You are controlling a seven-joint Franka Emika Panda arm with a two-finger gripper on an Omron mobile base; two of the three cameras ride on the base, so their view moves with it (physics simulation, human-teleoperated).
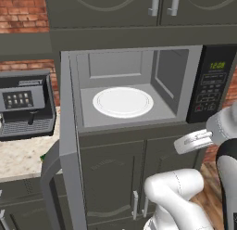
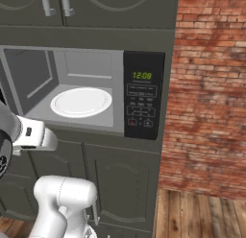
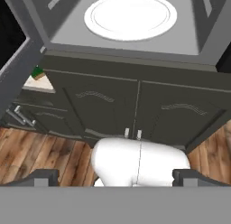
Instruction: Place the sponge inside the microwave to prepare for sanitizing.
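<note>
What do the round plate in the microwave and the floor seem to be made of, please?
The round white plate looks like glazed ceramic or glass: smooth, uniform, with a raised rim. The floor looks like brown wooden planks, by its grain and seams.

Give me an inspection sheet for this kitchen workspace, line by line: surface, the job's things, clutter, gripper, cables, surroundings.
Surface: a speckled beige counter to the left of the microwave.
Job's things: the microwave stands with its door swung wide open; a white round plate lies bare inside. The sponge shows as a green and yellow corner on the counter, past the door's edge.
Clutter: a coffee machine on the counter.
Gripper: the gripper is open and holds nothing, low in front of the cabinet doors.
Cables: nothing seen.
Surroundings: brick wall, wood floor, dark upper cabinets; the keypad shows green digits.
</note>
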